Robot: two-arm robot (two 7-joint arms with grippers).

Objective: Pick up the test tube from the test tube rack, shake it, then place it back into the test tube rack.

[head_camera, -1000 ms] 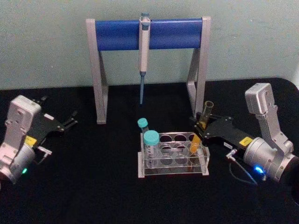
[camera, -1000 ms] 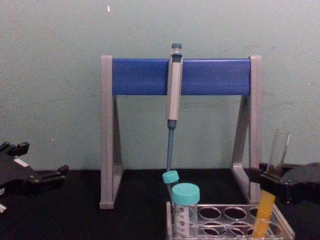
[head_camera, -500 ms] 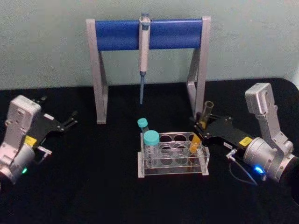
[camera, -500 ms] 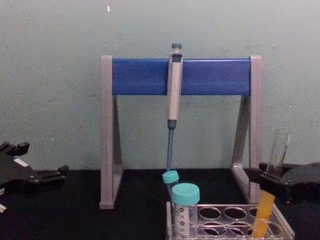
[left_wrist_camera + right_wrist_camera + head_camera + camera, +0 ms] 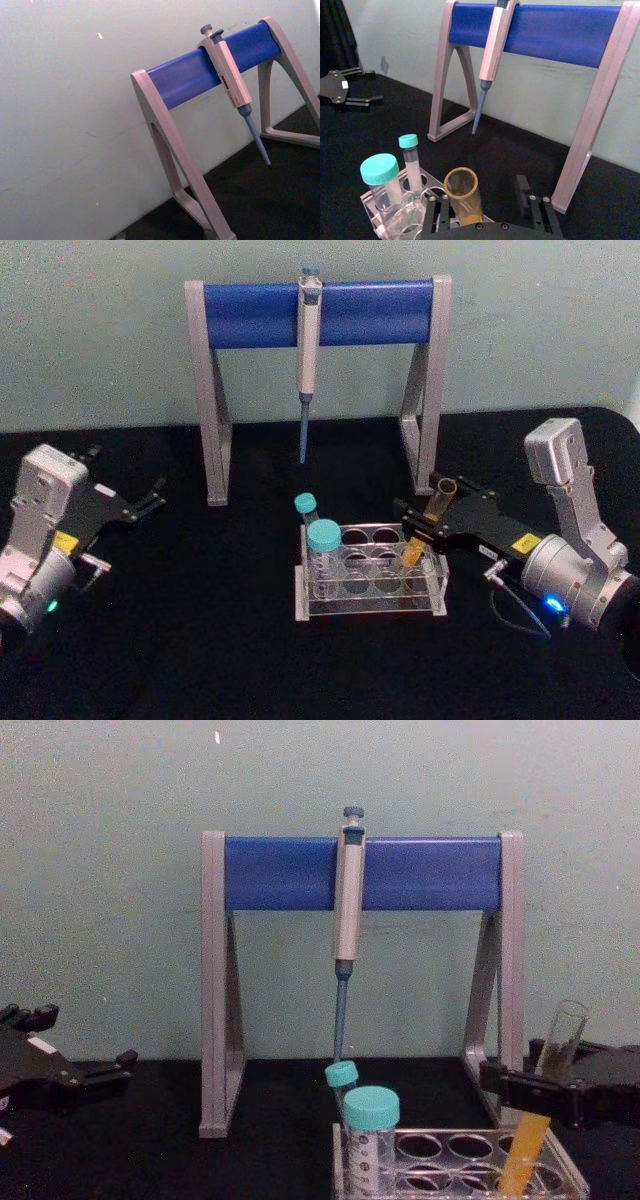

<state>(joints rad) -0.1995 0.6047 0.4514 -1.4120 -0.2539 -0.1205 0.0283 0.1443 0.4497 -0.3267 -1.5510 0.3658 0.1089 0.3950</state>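
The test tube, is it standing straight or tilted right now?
Tilted: the test tube leans, mouth right, base in the test tube rack, being let go by the right gripper.

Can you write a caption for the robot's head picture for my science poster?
The right gripper is letting go of the tilted test tube of orange liquid in the test tube rack, jaws opening.

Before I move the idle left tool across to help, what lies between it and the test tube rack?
Bare black tabletop in the head view: nothing stands between the left tool and the test tube rack. The pipette stand sits further back.
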